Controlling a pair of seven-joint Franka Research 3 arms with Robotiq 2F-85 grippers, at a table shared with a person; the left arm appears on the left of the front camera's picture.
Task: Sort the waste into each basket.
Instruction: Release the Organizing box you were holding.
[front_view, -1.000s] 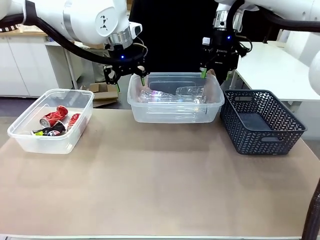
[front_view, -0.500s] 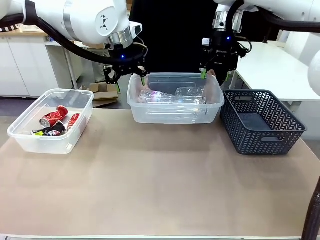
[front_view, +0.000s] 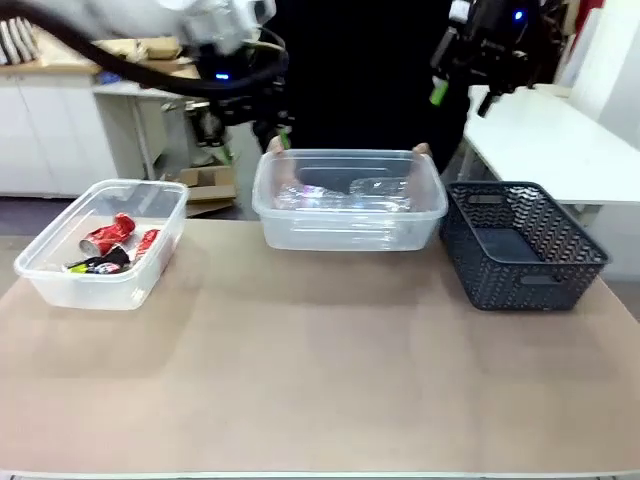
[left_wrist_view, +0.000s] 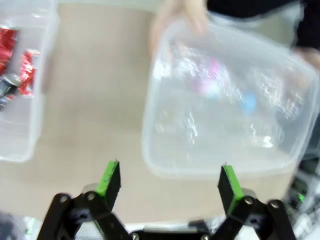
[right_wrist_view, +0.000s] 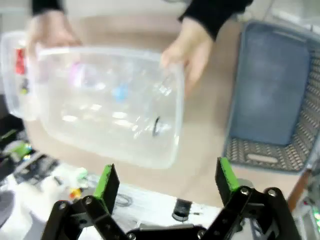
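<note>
Item: clear rectangular plastic tub (front_view: 349, 213) w/ clear plastic bottles (front_view: 345, 194), below both released pincers, left (left_wrist_view: 168, 182) & right (right_wrist_view: 165, 184), person's hands (right_wrist_view: 191, 48) on rim; rec. arms rise quickly.

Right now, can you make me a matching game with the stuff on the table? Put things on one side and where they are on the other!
Things:
1. red cans
2. clear bottles
3. dark grey basket
4. person's hands

Places or states:
A. holding the middle tub's far rim
B. in the tub at the left of the table
C. at the right end of the table, with nothing in it
D. in the middle tub

Pairs: 1-B, 2-D, 3-C, 4-A
</note>
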